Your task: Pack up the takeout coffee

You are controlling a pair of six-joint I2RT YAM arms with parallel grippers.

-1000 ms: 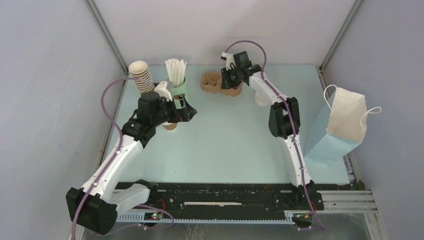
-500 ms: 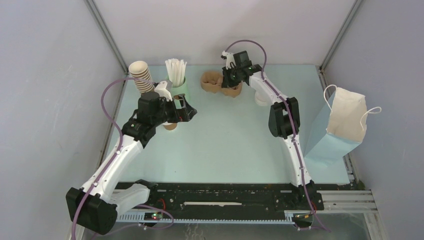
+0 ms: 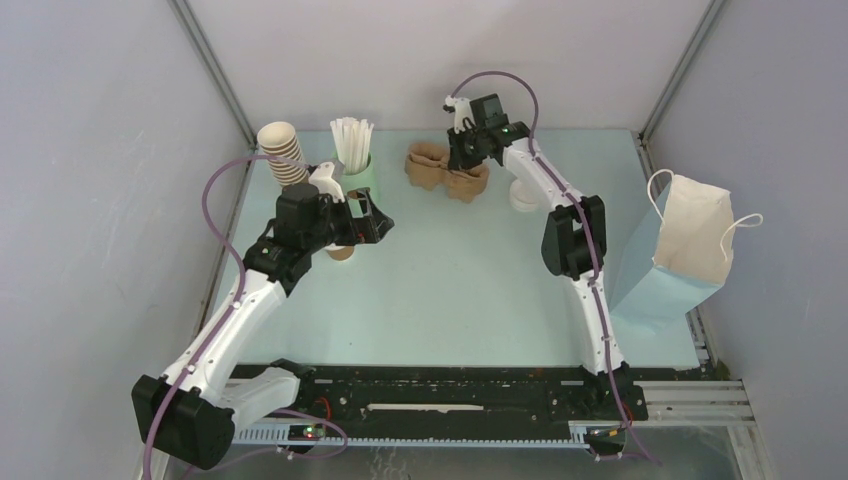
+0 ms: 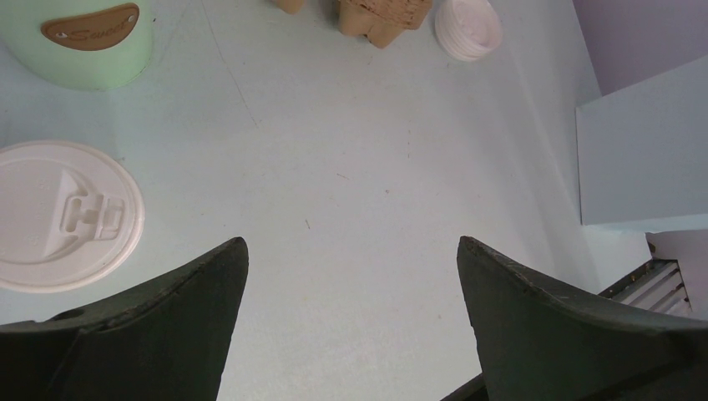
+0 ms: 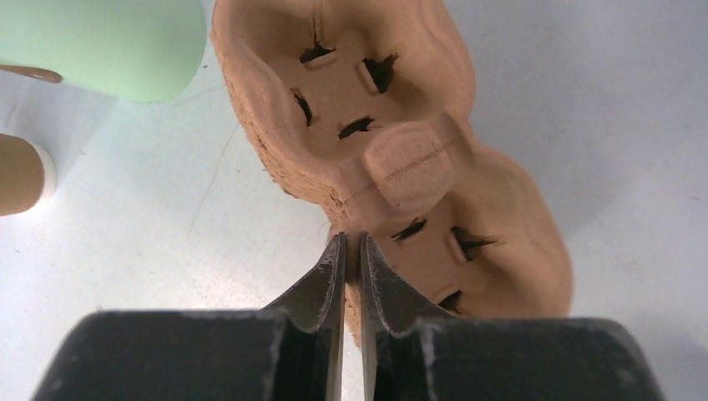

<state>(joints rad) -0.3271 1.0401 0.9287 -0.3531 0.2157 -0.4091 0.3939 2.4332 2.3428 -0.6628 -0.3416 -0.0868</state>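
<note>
my right arm stretches to the far side of the surface [image 3: 450,290]. my right hand [image 5: 351,242] points down there, fingers pressed nearly together, pinching the rim of the pulp carrier [image 5: 392,159] at the narrow waist between its two slots. my left arm bends in from the left, and my left hand [image 4: 351,246] is spread wide with only pale blue surface between the fingers. the takeout coffee [image 4: 63,215] stands upright just beside its left finger, white lid up, near the mint-green cup [image 4: 79,42] that holds the white straws [image 3: 352,140]. a stack of brown cups [image 3: 282,150] leans in the far left corner. loose white lids [image 4: 469,29] lie near the carrier. a pale blue paper bag [image 3: 680,250] stands open at the right edge. grey walls close the space in.
</note>
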